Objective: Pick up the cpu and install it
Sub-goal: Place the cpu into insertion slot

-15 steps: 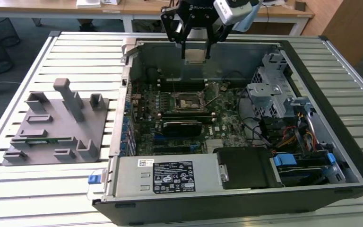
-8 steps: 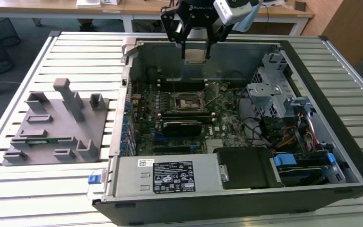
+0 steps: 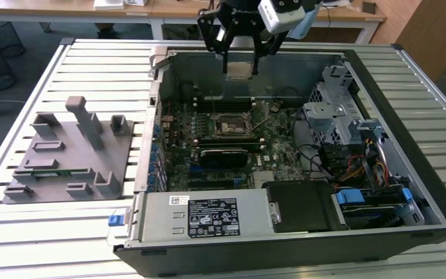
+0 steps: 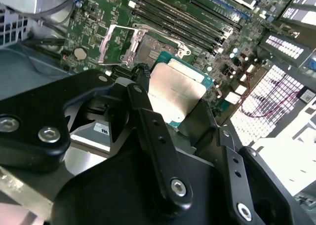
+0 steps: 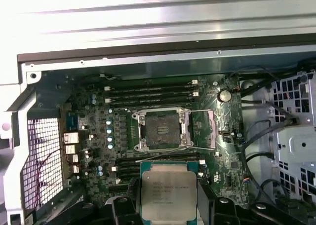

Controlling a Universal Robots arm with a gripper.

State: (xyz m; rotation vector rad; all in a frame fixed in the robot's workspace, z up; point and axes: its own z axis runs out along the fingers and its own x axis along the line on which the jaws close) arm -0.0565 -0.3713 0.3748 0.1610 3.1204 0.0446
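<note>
**CPU in the grip, high over the open case**

Your black two-fingered gripper (image 3: 240, 72) is clamped on the cpu (image 3: 240, 70), the small flat square chip with a silver-grey metal top and teal-green rim. The fingers pinch it by two opposite edges. In the exterior view it hangs well above the far end of the open dark-grey computer case (image 3: 409, 145), clear of everything inside.

In the first wrist view the cpu (image 5: 169, 194) sits square between the fingers (image 5: 210, 205) with its metal top facing the camera. The square black-and-metal socket frame (image 5: 161, 130) on the green motherboard (image 5: 222, 151) is apart from it, with a bank of black slots between them. The frame looks open and the dark contact bed is bare.

In the second wrist view the chip (image 4: 177, 94) looks flat in the grip, so the hold seems sound to me.

The job here is alignment, not speed.
- Hold the chip level, because a tilted corner could catch the socket's contacts.
- Square its edges to the frame while you are high.
- Match its orientation to the socket. I can't make out the corner marks or notches from here, so check them yourself.
- Watch the raised metal plate beside the socket (image 4: 114, 43) and give the fingers room.

The grey moulded parts fixture (image 3: 60, 157) sits on the slatted metal table (image 3: 91, 58) at the exterior view's left, well out of your way.
</note>
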